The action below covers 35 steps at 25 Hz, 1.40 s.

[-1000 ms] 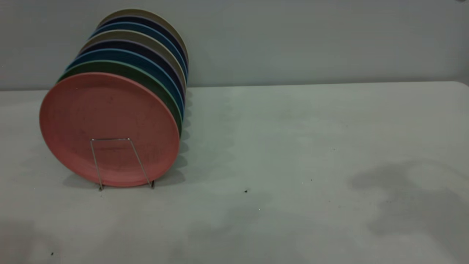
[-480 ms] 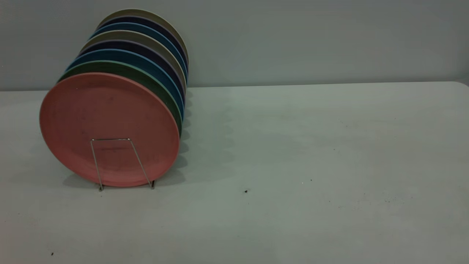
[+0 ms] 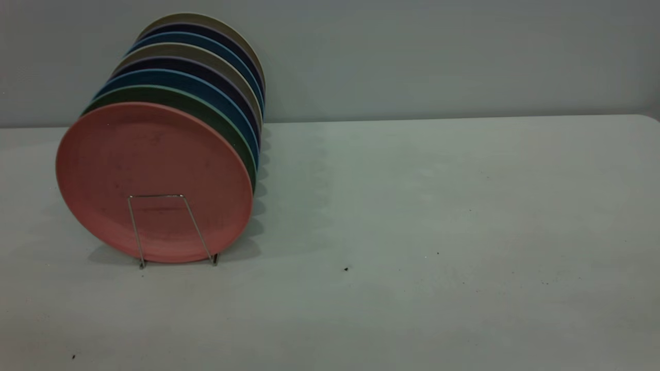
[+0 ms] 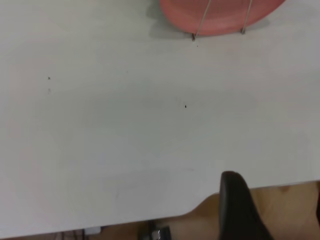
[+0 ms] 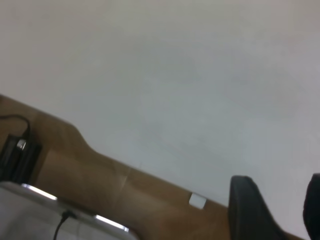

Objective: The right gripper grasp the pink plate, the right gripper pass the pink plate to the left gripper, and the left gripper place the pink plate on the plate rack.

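The pink plate [image 3: 149, 170] stands upright at the front of the plate rack [image 3: 135, 229], behind the rack's front wire loop. Its lower edge also shows in the left wrist view [image 4: 222, 17], with the rack's wires [image 4: 201, 21] in front of it. Neither gripper shows in the exterior view. My left gripper [image 4: 277, 210] hangs over the table's near edge, far from the plate, open and empty. My right gripper [image 5: 280, 207] is over the table's edge on the other side, open and empty.
Behind the pink plate the rack holds a green plate [image 3: 206, 111], then several blue, navy and beige plates [image 3: 227, 67]. The white table [image 3: 438, 206] borders a grey wall. Beyond the table's edge lie a brown floor [image 5: 100, 185] and cables [image 5: 15, 145].
The dark shadows on the right and front of the table one second ago have gone. The pink plate and the rack have not moved.
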Available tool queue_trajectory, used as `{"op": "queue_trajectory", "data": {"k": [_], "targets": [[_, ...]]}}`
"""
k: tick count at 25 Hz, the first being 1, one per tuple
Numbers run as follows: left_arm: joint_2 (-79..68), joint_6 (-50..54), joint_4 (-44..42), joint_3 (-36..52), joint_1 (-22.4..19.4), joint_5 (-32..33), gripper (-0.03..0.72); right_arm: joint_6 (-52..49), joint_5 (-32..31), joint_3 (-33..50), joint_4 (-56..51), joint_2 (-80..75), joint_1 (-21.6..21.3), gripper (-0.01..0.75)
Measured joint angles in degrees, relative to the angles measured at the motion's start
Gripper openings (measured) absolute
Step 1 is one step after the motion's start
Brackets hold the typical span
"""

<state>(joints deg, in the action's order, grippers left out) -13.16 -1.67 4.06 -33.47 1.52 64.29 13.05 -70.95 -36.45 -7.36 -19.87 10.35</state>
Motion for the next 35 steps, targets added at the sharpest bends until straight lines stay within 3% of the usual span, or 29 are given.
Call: {"op": "queue_trajectory", "data": {"k": [13, 35], "targets": [[14.44, -1.77, -0.33, 3.14, 0.00, 2.22, 0.406, 0.07, 4.96, 8.94, -0.05, 10.79, 0.00, 0.276], [14.44, -1.84, -0.01, 5.58, 0.00, 0.93, 0.374, 0.01, 5.61, 9.05, -0.05, 10.79, 0.00, 0.276]]}}
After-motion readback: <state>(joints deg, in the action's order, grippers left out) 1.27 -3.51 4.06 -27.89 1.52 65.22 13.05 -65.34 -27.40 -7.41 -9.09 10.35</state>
